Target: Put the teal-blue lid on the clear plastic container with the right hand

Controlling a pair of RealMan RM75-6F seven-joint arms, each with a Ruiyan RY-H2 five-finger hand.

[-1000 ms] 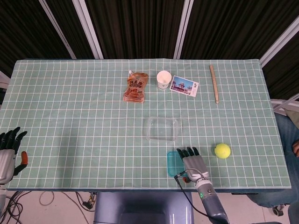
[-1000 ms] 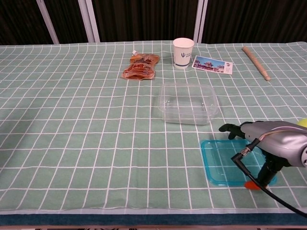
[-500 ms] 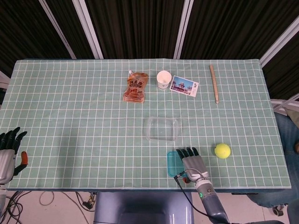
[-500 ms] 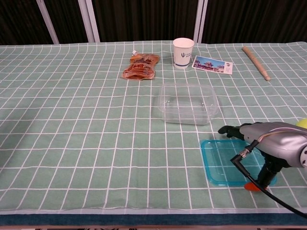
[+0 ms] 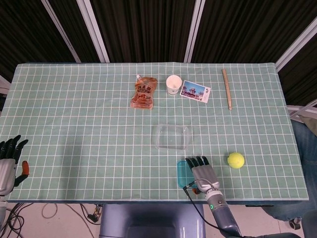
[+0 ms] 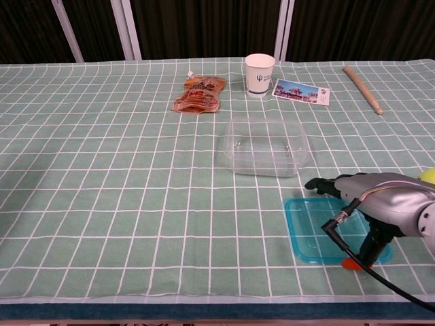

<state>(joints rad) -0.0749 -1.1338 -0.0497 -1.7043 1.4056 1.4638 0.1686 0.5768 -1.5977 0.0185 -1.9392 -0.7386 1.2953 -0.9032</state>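
At the table's left edge the left hand (image 5: 9,161) hangs off the green checked tablecloth (image 5: 89,119) with fingers apart, holding nothing. The clear rectangular plastic container (image 6: 266,146) stands uncovered mid-table. Just nearer the front edge lies the flat teal-blue plastic lid (image 6: 309,231); the right hand (image 6: 380,204) is stretched flat above it, fingers extended side by side, thumb down at the lid's front edge; whether it grips I cannot tell

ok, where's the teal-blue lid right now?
Flat on the table's near edge, right of centre, just in front of the clear plastic container; the teal-blue lid lies under the right hand.
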